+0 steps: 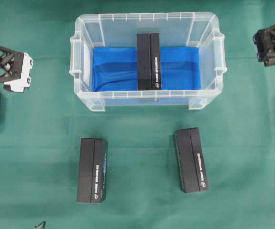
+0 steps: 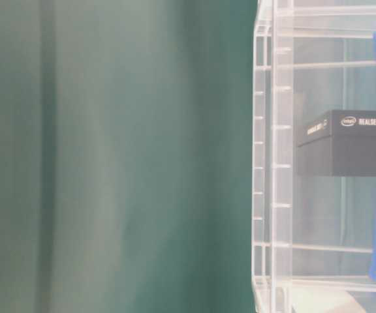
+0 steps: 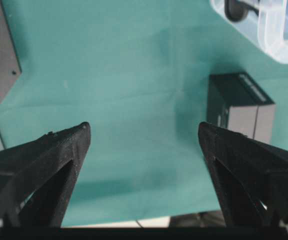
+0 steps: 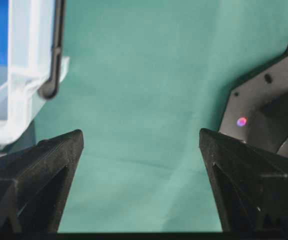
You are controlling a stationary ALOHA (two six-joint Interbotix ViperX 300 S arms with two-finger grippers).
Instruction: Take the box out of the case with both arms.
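A long black rectangular cardboard box [image 1: 148,61] lies inside the large clear plastic rectangular case [image 1: 147,99], across its blue liner [image 1: 116,69] near the middle. Two similar black boxes lie on the green cloth [image 1: 37,143] in front of the case, one left [image 1: 92,170] and one right [image 1: 191,160]. The left gripper [image 3: 144,132] and right gripper [image 4: 141,135] hang over bare cloth at either side, well apart from the case, jaws spread wide and holding nothing.

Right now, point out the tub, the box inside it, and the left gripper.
tub [image 1: 86,99], overhead view, front left rim.
box inside it [image 1: 148,62], overhead view, middle of its top.
left gripper [image 3: 144,132], left wrist view, midway between its open fingertips.
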